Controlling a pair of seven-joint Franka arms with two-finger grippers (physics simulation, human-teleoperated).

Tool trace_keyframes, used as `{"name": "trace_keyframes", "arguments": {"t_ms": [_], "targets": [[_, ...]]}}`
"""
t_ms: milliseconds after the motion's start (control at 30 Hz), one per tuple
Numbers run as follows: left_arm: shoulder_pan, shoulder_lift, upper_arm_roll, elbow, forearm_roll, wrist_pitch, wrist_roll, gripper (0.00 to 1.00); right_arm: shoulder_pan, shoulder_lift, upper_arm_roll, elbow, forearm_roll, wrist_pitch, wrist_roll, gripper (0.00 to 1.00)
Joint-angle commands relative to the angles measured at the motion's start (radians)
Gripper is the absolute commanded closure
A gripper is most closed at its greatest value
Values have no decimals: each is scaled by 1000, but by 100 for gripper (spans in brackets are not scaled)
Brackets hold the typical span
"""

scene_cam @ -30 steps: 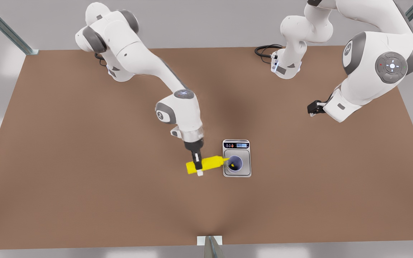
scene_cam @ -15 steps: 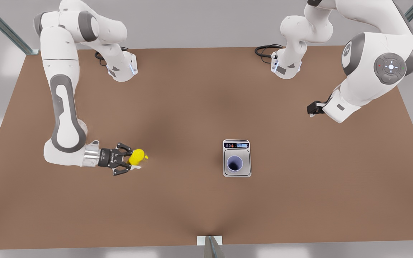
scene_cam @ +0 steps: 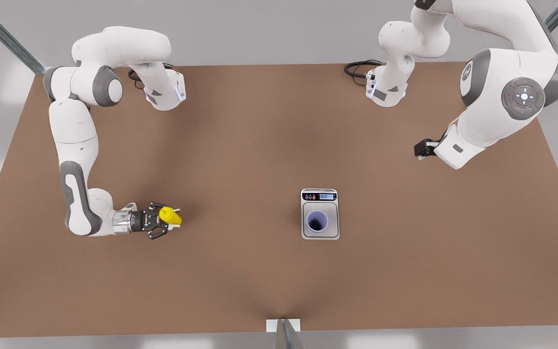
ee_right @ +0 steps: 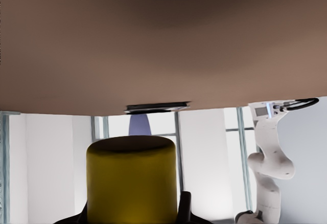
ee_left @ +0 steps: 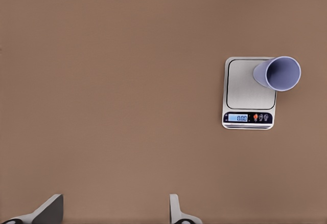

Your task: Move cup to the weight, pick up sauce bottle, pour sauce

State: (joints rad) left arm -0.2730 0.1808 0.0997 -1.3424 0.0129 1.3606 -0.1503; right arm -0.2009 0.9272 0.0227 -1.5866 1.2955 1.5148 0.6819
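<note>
A brown table [scene_cam: 240,145] carries two white arms, one at each side of the front view. Near the middle sits the weight [scene_cam: 320,214], a flat white-and-grey scale with its display strip at the far end. The lavender cup [scene_cam: 317,221] stands upright on its grey plate, dark inside.

The right gripper [scene_cam: 162,222] is at the front view's left, low over the table, reaching sideways from a folded arm. It is clenched around the yellow sauce bottle [scene_cam: 169,216], whose body fills the space between its fingers in the right wrist view [ee_right: 132,178]. Bottle and scale are well apart, with bare table between them.

The left gripper [scene_cam: 420,148] hangs high at the front view's right, waiting. In its own wrist view two pale fingers [ee_left: 48,209] stand spread apart with nothing between them, and the scale [ee_left: 249,92] with the cup [ee_left: 278,73] lies far off on the table.

A black cable [scene_cam: 360,67] coils by the far arm base.

Half a second ago the bottle sat slightly farther toward the scale; a second ago it was tipped over the cup, with yellow drops inside. Now the cup looks dark and the bottle is far away.
</note>
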Motion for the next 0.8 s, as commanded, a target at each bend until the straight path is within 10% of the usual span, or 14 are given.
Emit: {"name": "trace_keyframes", "arguments": {"t_ms": [0, 300, 333, 400, 767], "targets": [[0, 0, 0, 0, 1, 0, 0, 0, 0, 1, 0, 0, -10, 5, -4, 61], [0, -1, 0, 6, 4, -3, -9, 0, 0, 24, 0, -15, -25, 51, -102, 53], [0, -1, 0, 5, 4, -3, -9, 0, 0, 22, 0, -12, -27, 51, -90, 16], [0, -1, -1, 5, 2, -3, -9, 0, 0, 19, 0, -12, -44, 67, -88, 0], [-5, 0, -1, 6, 2, -2, -9, 0, -11, 16, 0, -12, -82, 65, -114, 0]]}}
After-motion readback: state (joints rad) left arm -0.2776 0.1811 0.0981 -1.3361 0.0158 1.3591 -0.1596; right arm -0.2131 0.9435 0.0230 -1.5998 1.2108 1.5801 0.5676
